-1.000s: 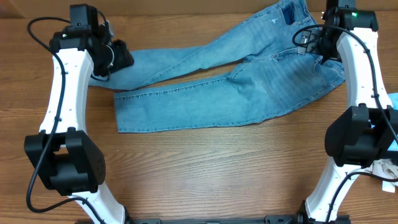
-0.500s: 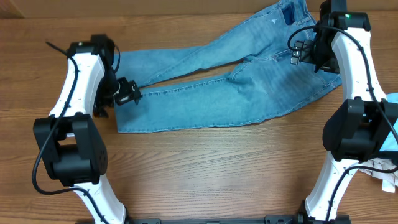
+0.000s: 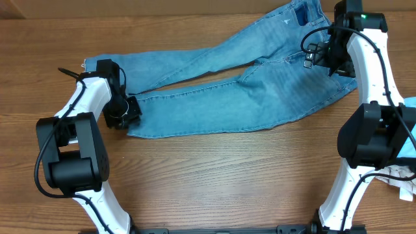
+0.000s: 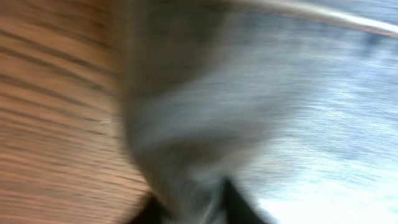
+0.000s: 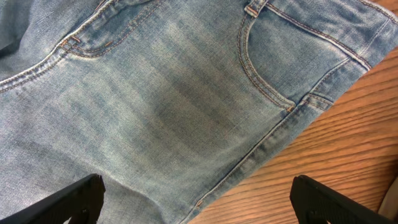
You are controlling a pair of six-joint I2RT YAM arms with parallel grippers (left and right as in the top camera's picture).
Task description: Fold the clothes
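The light blue jeans (image 3: 260,91) lie flat across the far half of the table, waistband at the far right and the two legs spread out to the left. My left gripper (image 3: 123,114) is down at the hem of the near leg. The left wrist view is blurred; it shows denim (image 4: 205,112) bunched between the two dark fingers (image 4: 196,208). My right gripper (image 3: 322,52) is wide open and hovers over the seat of the jeans, near a pocket (image 5: 292,56), holding nothing; its fingertips (image 5: 196,199) show low in the right wrist view.
The wooden table (image 3: 227,175) extends toward the front. A light blue item (image 3: 411,123) and a white item (image 3: 403,179) lie at the right edge behind the right arm. A cardboard wall (image 3: 162,6) runs along the back.
My left arm swung from the far leg's hem down to the near leg's hem, and that hem shifted slightly right. My right gripper moved a little and then stayed.
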